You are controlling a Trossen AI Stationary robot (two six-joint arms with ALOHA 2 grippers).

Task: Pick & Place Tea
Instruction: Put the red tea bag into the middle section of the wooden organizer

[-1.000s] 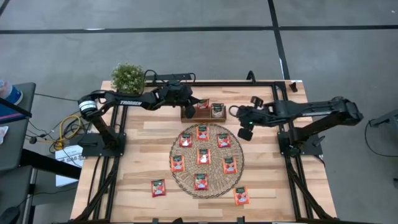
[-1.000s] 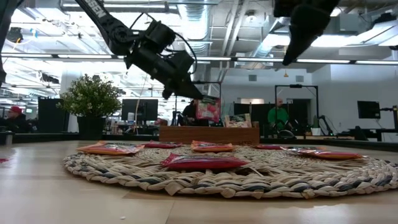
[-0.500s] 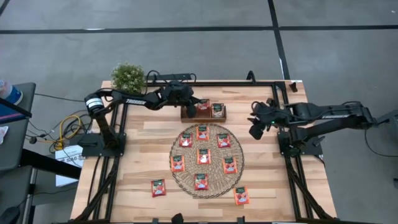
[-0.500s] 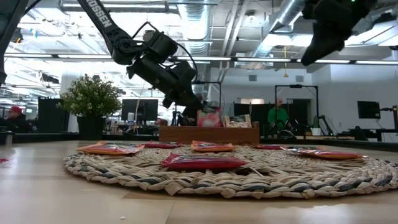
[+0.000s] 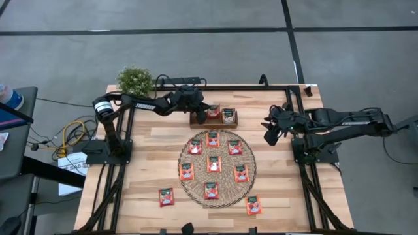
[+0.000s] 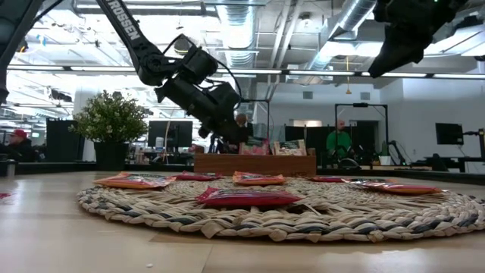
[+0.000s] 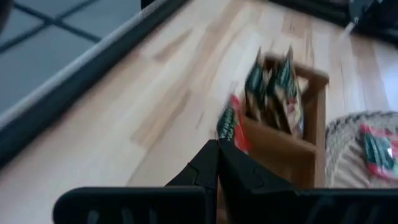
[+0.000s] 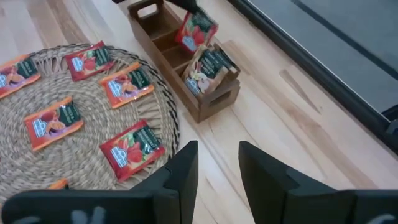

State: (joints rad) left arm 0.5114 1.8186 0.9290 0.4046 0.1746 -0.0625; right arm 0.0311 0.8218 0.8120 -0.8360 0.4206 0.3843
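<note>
While shut, the left jaws pinch a sachet.

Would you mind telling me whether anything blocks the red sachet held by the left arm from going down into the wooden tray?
Nothing visible does. The left tool holds the red sachet right above the wooden tray, beside the pale sachets already standing in the end compartment. The right tool waits apart, open.

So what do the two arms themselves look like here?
Both are dark, slim, jointed arms. The left arm carries white lettering along one link and a pale ring at its elbow joint. Each tool has two flat black fingers. The right arm also shows white lettering.
</note>
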